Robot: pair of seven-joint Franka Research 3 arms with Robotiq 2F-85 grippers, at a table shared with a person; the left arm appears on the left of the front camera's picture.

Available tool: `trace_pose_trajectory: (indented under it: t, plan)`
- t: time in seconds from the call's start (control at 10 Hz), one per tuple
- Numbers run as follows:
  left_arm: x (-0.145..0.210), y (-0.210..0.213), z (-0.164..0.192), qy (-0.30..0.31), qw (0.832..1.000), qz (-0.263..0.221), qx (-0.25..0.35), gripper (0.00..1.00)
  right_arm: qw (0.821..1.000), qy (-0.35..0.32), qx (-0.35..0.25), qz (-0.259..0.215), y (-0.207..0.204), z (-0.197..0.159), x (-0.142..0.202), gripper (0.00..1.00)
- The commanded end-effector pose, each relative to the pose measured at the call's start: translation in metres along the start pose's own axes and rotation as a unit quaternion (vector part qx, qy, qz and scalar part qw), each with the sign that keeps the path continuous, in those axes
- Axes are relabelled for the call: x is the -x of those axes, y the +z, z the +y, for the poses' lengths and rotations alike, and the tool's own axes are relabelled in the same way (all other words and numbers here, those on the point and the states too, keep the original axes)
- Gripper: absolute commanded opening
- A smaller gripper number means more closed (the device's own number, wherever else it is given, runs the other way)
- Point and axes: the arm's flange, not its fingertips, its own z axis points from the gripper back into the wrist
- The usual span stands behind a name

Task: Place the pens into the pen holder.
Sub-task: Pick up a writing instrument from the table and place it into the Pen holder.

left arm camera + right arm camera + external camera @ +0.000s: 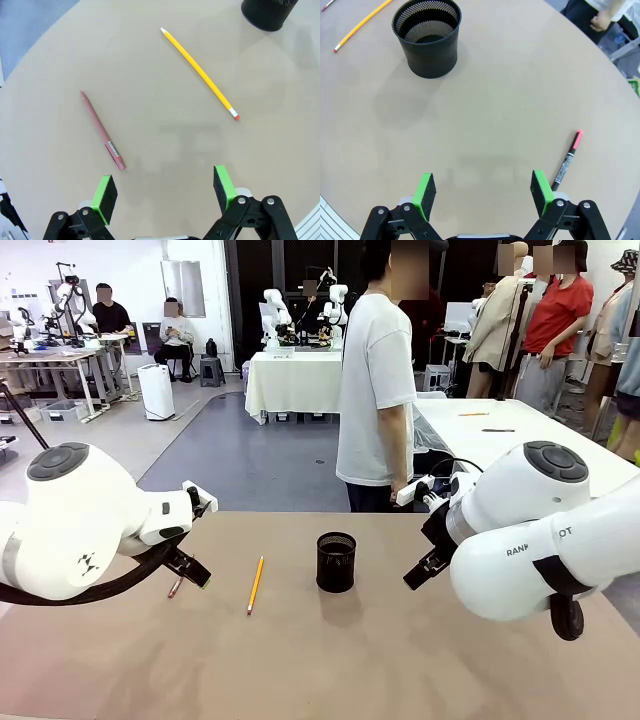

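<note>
pen holder (336,561) upright | yellow pencil (256,584) left of holder, reddish pen (102,131) farther left, its sticker unreadable | pink-tipped black pen (567,160) right of holder | your left gripper (165,187) and right gripper (482,189): fingers apart, empty | right arm print "RAN…OT"

the right arm (560,550) bears the letters "ran" and "ot" on its white shell, the rest hidden. the small label on the reddish pen (100,127) is unreadable.
</note>
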Motion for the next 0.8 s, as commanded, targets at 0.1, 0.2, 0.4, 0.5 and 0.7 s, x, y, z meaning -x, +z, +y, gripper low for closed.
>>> trace_pose_trajectory:
  t: [0.1,0.2,0.4,0.5,0.7]
  plan:
    - [0.0,0.0,0.0,0.0,1.0,0.0,0.0,1.0,1.0,0.0,0.0,0.0,0.0,0.0,0.0,1.0]
    - [0.0,0.0,0.0,0.0,1.0,0.0,0.0,1.0,1.0,0.0,0.0,0.0,0.0,0.0,0.0,1.0]
    - [0.0,0.0,0.0,0.0,1.0,0.0,0.0,1.0,1.0,0.0,0.0,0.0,0.0,0.0,0.0,1.0]
    - [0.0,0.0,0.0,0.0,1.0,0.0,0.0,1.0,1.0,0.0,0.0,0.0,0.0,0.0,0.0,1.0]
    - [-0.007,0.013,-0.005,-0.005,0.998,0.019,0.053,1.0,0.999,0.024,-0.036,-0.024,0.008,-0.004,-0.005,1.0]
